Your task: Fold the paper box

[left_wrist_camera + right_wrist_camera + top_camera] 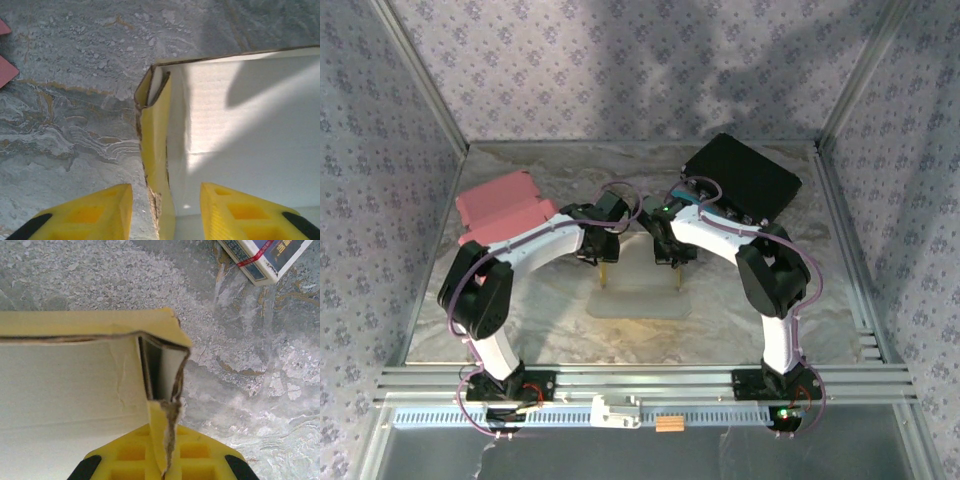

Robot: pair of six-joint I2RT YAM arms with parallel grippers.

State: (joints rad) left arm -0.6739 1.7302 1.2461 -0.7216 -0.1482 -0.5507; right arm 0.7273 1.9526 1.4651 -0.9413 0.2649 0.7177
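Top external view: the yellow and white paper box lies low and pale on the grey marbled bench, midway between the two arm bases and a little ahead of them. Both arms bend inward over it, the left claw coming down on the box's left end and the right claw on its right end. A stack of flat pink cardboard pieces sits at the far left of the bench, and a flat black rectangular case at the far right, both well apart from the box.

From the left wrist, the left claw is released: its yellow fingers stand either side of an upright yellow wall of the box with a gap showing on each side. The box's white inside spreads to the right, and bare bench lies to the left.

From the right wrist, the right claw is clenched on the box, with the ragged edge of a folded corner wall pinched between its fingers. A small dark blue packet with a red band lies on the bench beyond, apart from the box.
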